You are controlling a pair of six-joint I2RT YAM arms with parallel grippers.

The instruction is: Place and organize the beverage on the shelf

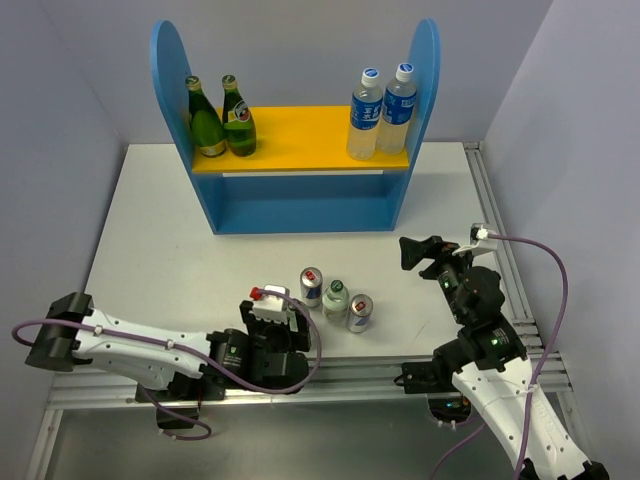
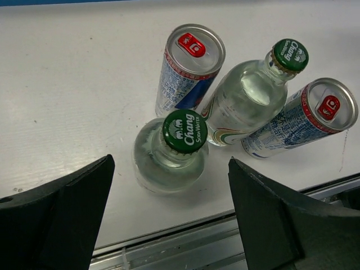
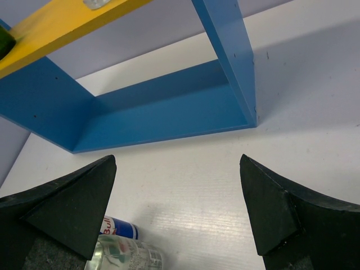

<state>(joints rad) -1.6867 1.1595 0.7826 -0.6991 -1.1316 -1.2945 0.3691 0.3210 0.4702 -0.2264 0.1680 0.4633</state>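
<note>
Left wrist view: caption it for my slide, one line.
Open left gripper frames a green-capped clear bottle, beside another bottle and two cans.

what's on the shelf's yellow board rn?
Two dark green glass bottles at its left end, two clear blue-capped bottles at the right; middle bare. The top view shows the lower level empty below the yellow board; the right wrist view shows no drinks there.

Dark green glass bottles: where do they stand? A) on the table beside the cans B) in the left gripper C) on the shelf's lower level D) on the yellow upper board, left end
D: the top view shows both dark green glass bottles upright on the yellow upper board beside the left side panel.
</note>
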